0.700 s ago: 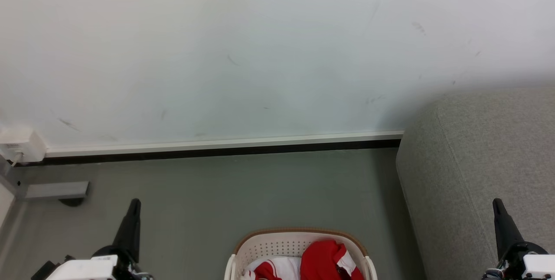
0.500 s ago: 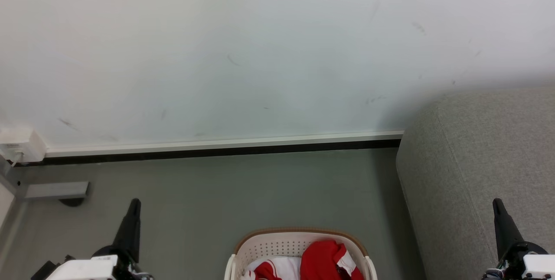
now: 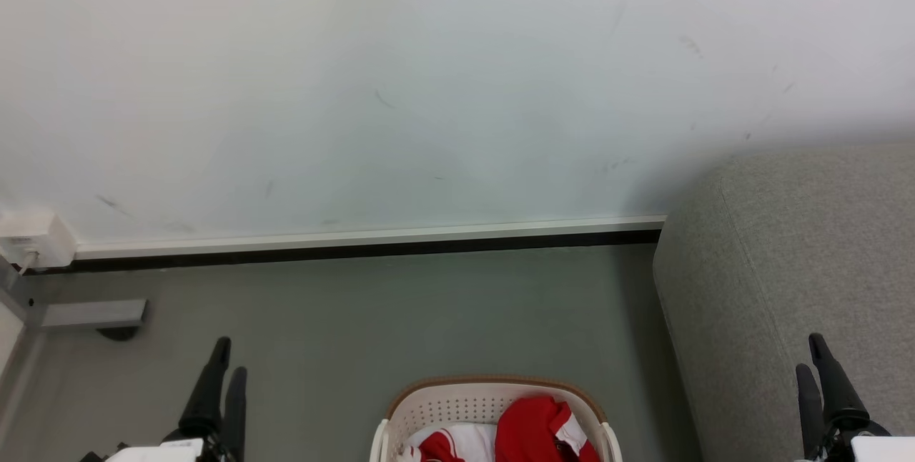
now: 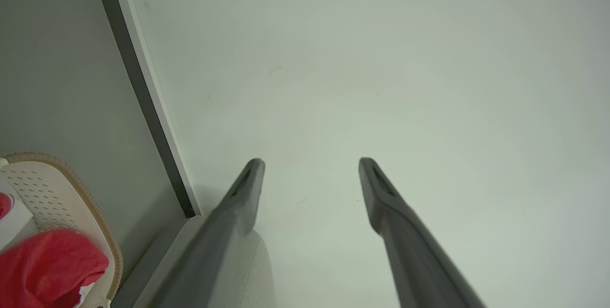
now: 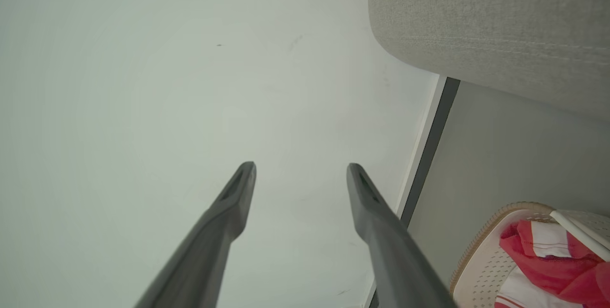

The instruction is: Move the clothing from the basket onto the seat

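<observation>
The white perforated basket [image 3: 493,401] with its brown rim stands on the floor at the bottom centre of the head view. In it lies the red clothing [image 3: 532,433] with white trim. The grey seat [image 3: 800,254] rises to the basket's right. My left gripper [image 3: 230,356] is left of the basket and my right gripper [image 3: 808,352] is in front of the seat. Both are open, empty and clear of the basket. In the left wrist view, the left gripper [image 4: 310,161] points at the wall, with the basket [image 4: 57,189] and clothing [image 4: 47,265] at lower left. The right gripper [image 5: 300,165] also faces the wall, with the seat [image 5: 491,26], basket [image 5: 476,270] and clothing [image 5: 548,265] to the right.
A pale wall with a white and black baseboard [image 3: 372,242] runs behind the basket. A white socket box [image 3: 32,240] and a grey bracket [image 3: 93,313] sit at the far left. Grey floor [image 3: 429,312] stretches between the basket and the wall.
Both grippers have opened, so each now shows two fingers in the head view instead of one. They sit slightly lower. The basket, clothing and seat have not moved.
</observation>
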Motion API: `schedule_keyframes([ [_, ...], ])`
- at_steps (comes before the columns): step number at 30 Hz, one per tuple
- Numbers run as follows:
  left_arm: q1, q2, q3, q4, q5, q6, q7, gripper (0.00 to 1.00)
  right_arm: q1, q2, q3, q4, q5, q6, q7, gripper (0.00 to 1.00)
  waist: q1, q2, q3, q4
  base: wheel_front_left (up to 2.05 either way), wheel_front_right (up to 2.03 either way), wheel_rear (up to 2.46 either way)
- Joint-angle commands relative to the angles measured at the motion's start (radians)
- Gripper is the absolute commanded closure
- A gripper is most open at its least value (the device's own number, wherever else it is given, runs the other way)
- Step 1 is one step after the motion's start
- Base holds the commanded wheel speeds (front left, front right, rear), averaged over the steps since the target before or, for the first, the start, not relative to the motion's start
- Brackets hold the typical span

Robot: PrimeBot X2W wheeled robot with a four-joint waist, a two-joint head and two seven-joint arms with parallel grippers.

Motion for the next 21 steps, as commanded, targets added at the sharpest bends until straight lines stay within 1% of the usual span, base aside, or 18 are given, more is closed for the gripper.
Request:
schedule_keyframes([
  [1, -0.021, 0.005, -0.004, -0.022, -0.007, -0.003, -0.009, 0.00, -0.017, -0.007, 0.006, -0.026, 0.005, 0.000, -0.010, 0.00, 0.0000, -0.0001, 0.000, 0.000, 0.00, 0.00, 0.00],
  [5, -0.025, 0.005, -0.016, -0.033, -0.001, -0.003, -0.030, 0.00, -0.017, -0.008, 0.022, -0.049, 0.004, 0.000, -0.030, 0.00, 0.0000, -0.0001, 0.000, 0.001, 0.00, 0.00, 0.00],
  [10, -0.028, 0.006, -0.023, -0.049, 0.018, -0.004, -0.054, 0.00, -0.018, -0.015, 0.050, -0.077, -0.030, 0.000, -0.056, 0.00, 0.0000, -0.0001, -0.002, 0.003, 0.00, 0.00, 0.00],
  [16, -0.030, 0.007, -0.028, -0.067, 0.087, -0.004, -0.081, 0.00, -0.018, -0.031, 0.085, -0.099, -0.082, 0.000, -0.087, 0.00, 0.0000, -0.0001, -0.005, 0.005, 0.00, 0.00, 0.00],
  [21, -0.029, 0.007, -0.029, -0.074, 0.170, -0.005, -0.103, 0.00, -0.014, -0.048, 0.100, -0.116, -0.160, 0.000, -0.109, 0.00, 0.0000, -0.0001, -0.008, 0.010, 0.00, 0.00, 0.00],
])
